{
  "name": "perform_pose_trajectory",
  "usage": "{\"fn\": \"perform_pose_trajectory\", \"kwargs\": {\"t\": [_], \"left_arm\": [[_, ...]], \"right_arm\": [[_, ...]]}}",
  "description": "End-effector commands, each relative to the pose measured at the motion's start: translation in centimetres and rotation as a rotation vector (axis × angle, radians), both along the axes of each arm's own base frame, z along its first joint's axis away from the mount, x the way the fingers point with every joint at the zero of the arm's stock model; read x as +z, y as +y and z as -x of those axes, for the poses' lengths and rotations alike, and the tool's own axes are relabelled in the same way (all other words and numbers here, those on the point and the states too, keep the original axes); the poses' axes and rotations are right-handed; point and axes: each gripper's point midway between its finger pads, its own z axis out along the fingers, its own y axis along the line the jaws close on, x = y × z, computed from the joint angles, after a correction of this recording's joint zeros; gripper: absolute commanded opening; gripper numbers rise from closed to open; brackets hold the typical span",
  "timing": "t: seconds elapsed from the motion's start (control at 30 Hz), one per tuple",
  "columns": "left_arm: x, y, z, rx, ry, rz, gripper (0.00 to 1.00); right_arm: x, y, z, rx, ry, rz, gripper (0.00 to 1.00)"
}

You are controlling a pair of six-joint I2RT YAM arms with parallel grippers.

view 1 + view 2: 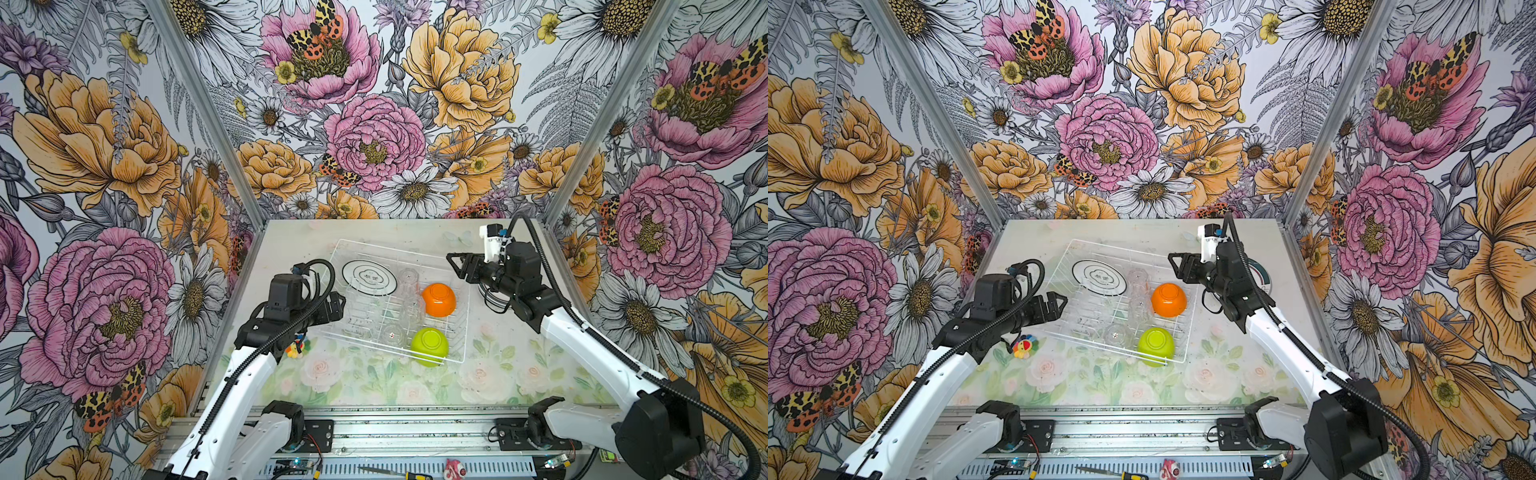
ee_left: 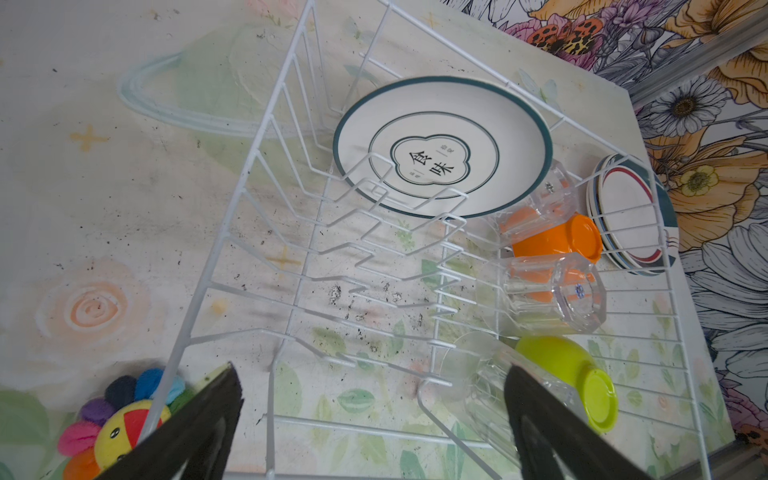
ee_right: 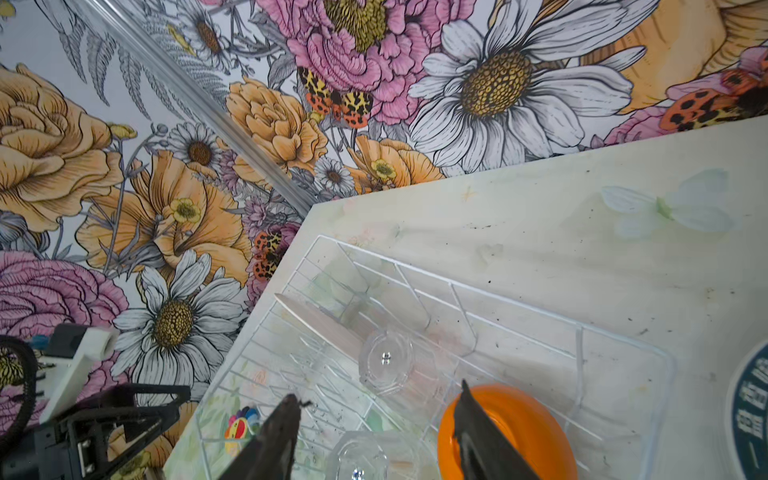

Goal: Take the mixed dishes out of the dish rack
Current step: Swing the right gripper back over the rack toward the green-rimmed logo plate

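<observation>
The dish rack (image 1: 353,307) sits in the middle of the surface (image 1: 374,386), turned at a slight angle. Inside it, at the far left end, one white plate (image 1: 369,277) with a dark rim and a printed motif leans against the upright prongs. Three clear cups (image 2: 552,291) lie in a row down the middle of the rack. Along the right side are the orange bowl (image 1: 439,299) and, nearer to me, the lime-green bowl (image 1: 429,346), both with their bases showing.

Just outside the rack's right wall, a stack of plates (image 2: 627,216) rests on the surface, partly hidden behind my right arm in both top views. A plush flower toy (image 1: 1025,347) lies just outside the rack's near left corner.

My left pincer (image 1: 337,308) hangs at the rack's left rim, jaws spread wide and holding nothing. My right pincer (image 1: 454,267) hovers over the rack's far right corner, above the orange bowl and a cup, jaws apart and empty.
</observation>
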Motion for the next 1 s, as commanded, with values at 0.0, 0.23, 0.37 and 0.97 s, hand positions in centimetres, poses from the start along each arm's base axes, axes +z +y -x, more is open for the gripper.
{"fn": "perform_pose_trajectory", "kwargs": {"t": [0.0, 0.23, 0.37, 0.97], "left_arm": [[2.6, 0.5, -0.9, 0.053, -0.069, 0.025, 0.99], [3.2, 0.4, -2.8, 0.119, -0.039, 0.029, 0.99], [3.6, 0.3, -4.2, 0.144, -0.028, 0.017, 0.99], [3.8, -7.3, -6.3, -0.069, 0.014, -0.075, 0.99]], "right_arm": [[0.0, 2.4, 0.4, 0.116, -0.05, 0.084, 0.61], [0.5, 4.9, -1.1, 0.185, -0.105, 0.13, 0.63], [0.8, 6.2, -2.1, 0.223, -0.122, 0.128, 0.62], [1.1, 7.2, 0.6, 0.354, -0.158, 0.138, 0.7]]}}
